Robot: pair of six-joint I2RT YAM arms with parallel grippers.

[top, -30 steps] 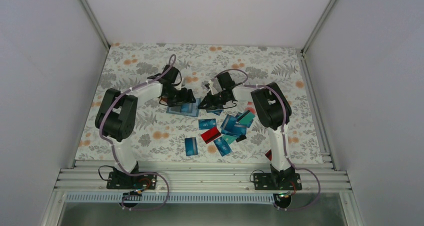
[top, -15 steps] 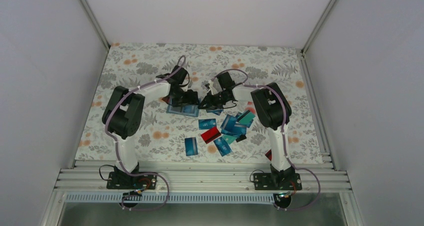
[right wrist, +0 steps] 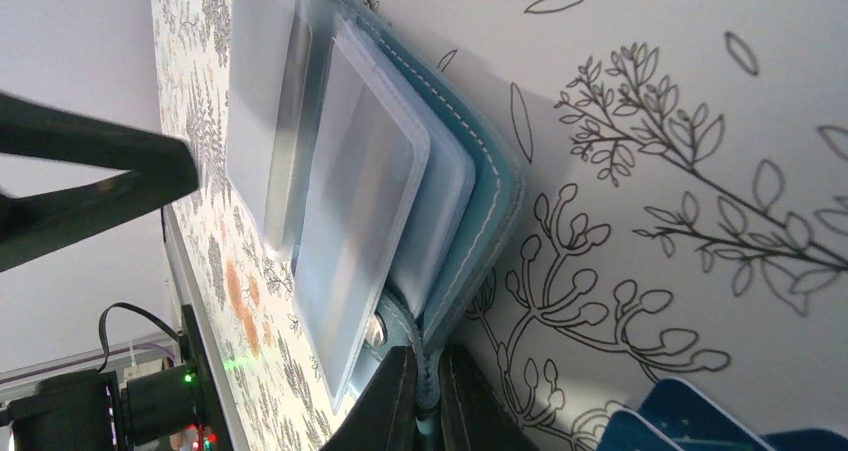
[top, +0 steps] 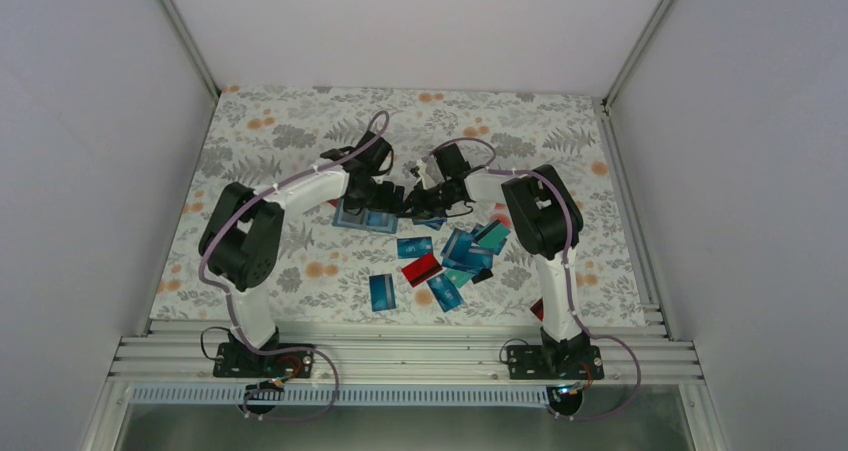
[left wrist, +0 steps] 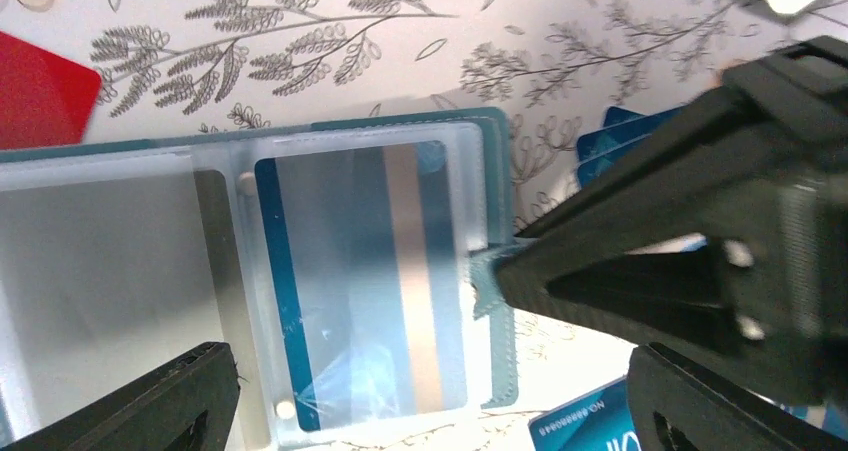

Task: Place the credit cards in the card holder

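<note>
Spread wide, the left gripper (left wrist: pixel 432 363) hung over the flat, soft teal-blue card holder (left wrist: pixel 498 186), its black fingers (left wrist: pixel 170 401) at the lower corners of the left wrist view with only the holder's clear sleeves between them; whether they touched it could not be told. At the right of that view the right gripper (left wrist: pixel 500 268) was pressed together on a small tab of the holder's teal edge, and its own camera showed the stitched rim pinched between the fingertips, just beside a small metal snap stud (right wrist: pixel 377 329). The card holder lay open on the white floral-printed table cover (top: pixel 270 141) near the middle of the overhead view, its long axis running left to right. A blue card with a tan stripe (left wrist: pixel 400 301) sat in the right-hand sleeve, long axis up and down the frame. Loose blue, teal and red credit cards (top: pixel 450 261) lay scattered to the holder's lower right.
</note>
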